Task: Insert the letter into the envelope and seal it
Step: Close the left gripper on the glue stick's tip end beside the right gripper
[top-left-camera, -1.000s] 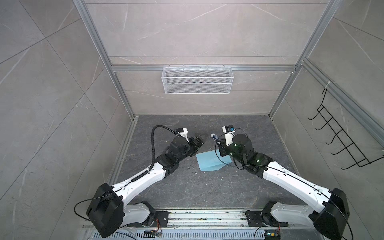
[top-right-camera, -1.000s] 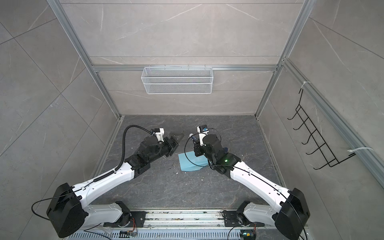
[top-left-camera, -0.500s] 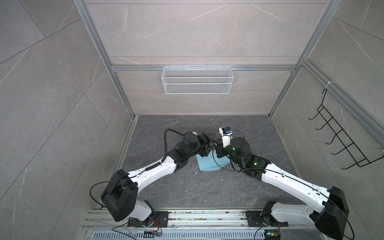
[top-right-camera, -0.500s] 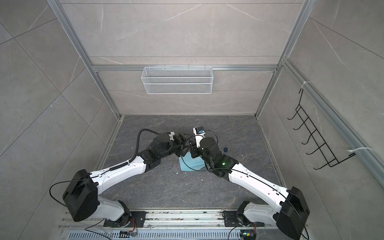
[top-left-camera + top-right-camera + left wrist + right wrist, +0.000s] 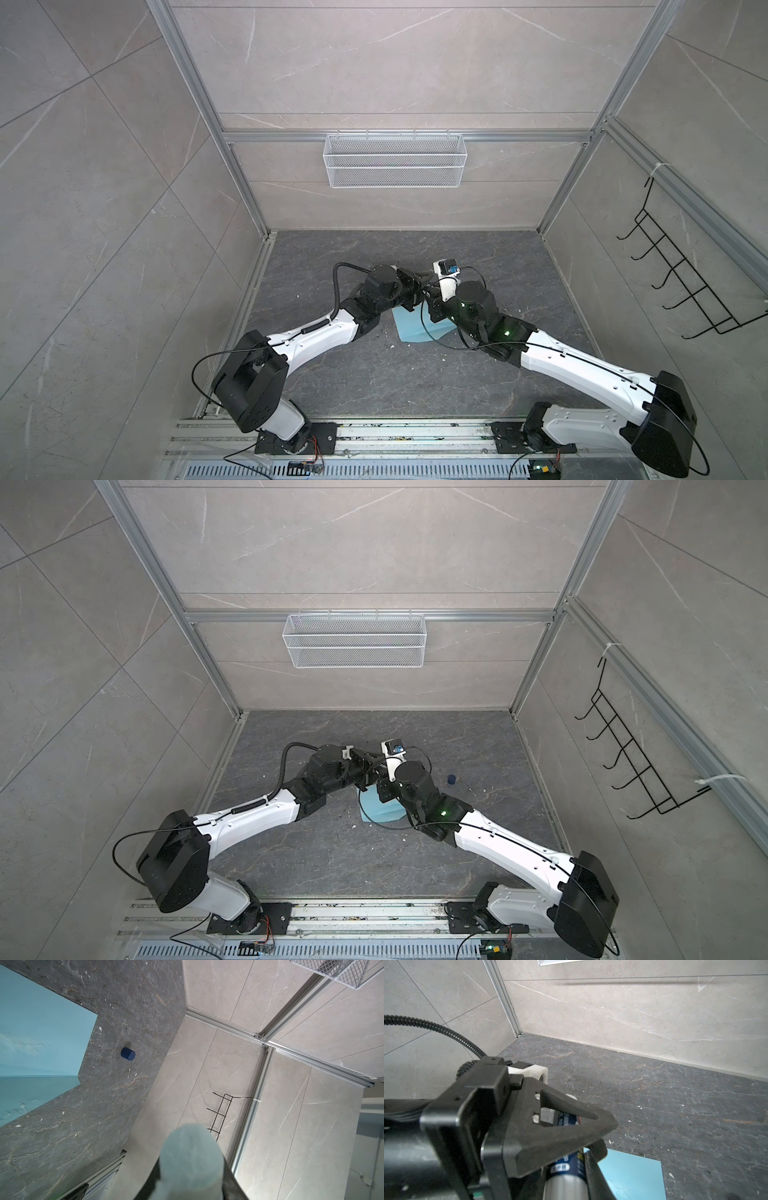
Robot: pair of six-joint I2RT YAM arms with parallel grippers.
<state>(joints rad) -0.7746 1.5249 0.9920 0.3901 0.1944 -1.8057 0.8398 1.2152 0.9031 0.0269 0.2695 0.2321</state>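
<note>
Beneath my two grippers the dark, marbled bench [image 5: 374, 386] spreads out, flecked with small white scraps. On it the envelope [image 5: 409, 330] lies flat. Its far end is directly under the grippers, and the rest runs back from them toward my bases. The left wrist view shows a straight fold line crossing its light blue paper.

Above that far end my left gripper [image 5: 368, 781] and my right gripper [image 5: 384, 789] meet almost nose to nose. Both are on the same thing, a glue stick [image 5: 564, 1169] with a dark blue label and a grey body. My right gripper is clamped on the grey body. My left gripper's black fingers [image 5: 571, 1126] are closed across the stick further along, one on each side of it. In the left wrist view the stick's pale, rounded glue end stands bare between those fingers.

Well off to the outer side of my right gripper, a small dark blue cap [image 5: 451, 779] rests on the bench, apart from the envelope.
</note>
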